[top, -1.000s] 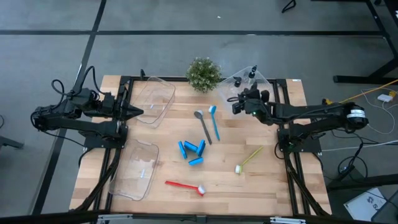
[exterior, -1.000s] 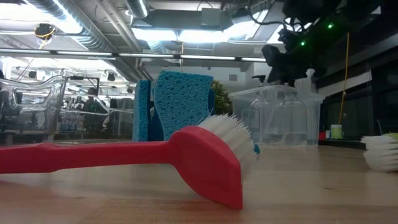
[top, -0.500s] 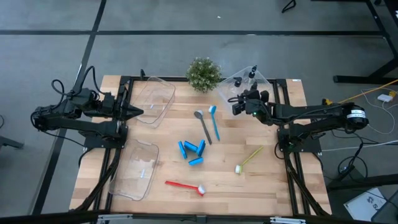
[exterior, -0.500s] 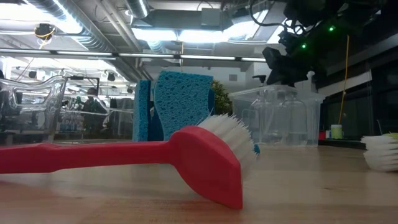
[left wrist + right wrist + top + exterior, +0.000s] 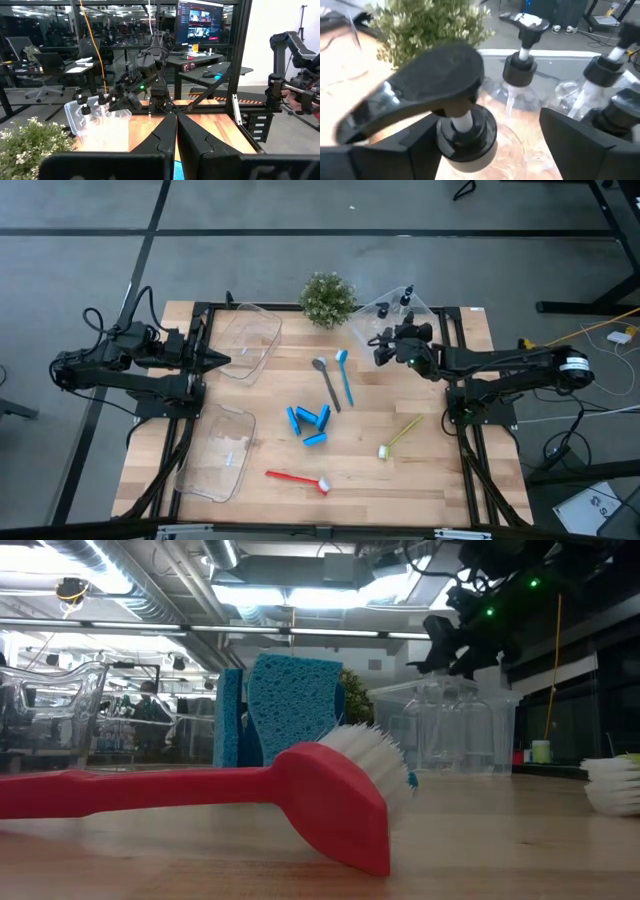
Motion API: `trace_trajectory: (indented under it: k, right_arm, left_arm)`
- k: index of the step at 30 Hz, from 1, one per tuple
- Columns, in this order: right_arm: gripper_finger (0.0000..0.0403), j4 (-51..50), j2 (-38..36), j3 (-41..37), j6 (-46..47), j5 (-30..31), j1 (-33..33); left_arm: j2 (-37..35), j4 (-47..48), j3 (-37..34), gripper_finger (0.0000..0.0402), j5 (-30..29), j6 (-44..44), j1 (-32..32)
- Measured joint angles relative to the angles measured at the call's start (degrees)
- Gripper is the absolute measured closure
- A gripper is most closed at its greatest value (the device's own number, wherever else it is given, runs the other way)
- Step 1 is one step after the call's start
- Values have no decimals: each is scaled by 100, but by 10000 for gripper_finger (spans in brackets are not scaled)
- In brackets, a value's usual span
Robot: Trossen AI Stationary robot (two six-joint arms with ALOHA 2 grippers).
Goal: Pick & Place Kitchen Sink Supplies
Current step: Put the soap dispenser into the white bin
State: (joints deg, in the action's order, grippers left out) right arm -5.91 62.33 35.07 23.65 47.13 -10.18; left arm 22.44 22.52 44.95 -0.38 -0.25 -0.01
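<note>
The right end effector (image 5: 383, 346) stood spread wide over a clear bin (image 5: 420, 311), a black-capped bottle (image 5: 466, 131) between its fingers (image 5: 592, 145), ungripped. Brushes and sponges (image 5: 308, 423) lay on the bench (image 5: 440, 480). The left end effector (image 5: 222, 360) waited, closed.

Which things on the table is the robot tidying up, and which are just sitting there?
For the job:
pump bottles
blue brush
grey brush
yellow-green brush
red brush
blue sponges

Just sitting there:
potted plant
clear bins
</note>
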Motion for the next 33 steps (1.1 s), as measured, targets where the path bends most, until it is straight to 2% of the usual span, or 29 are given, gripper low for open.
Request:
trace_trajectory:
  k: [4,10,14,20,23,27,33]
  right_arm:
    - [95,-75,-135,0,225,180,-81]
    - [124,-532,-125,2,697,146,-155]
    - [160,-758,-125,4,925,64,-155]
    - [238,-767,-125,4,1028,-129,-155]
    - [256,-759,-125,4,1040,-143,-155]
    - [239,-754,-125,7,867,-299,-157]
    - [149,-797,-120,7,378,-657,-157]
  left_arm:
    - [0,0,0,392,1,0,-1]
    - [-1,0,0,389,2,0,0]
    - [1,0,0,391,2,0,-2]
    - [0,0,0,389,0,0,-1]
    - [0,0,0,391,0,0,-2]
    - [-1,0,0,394,0,0,-2]
    - [-1,0,0,391,0,0,-1]
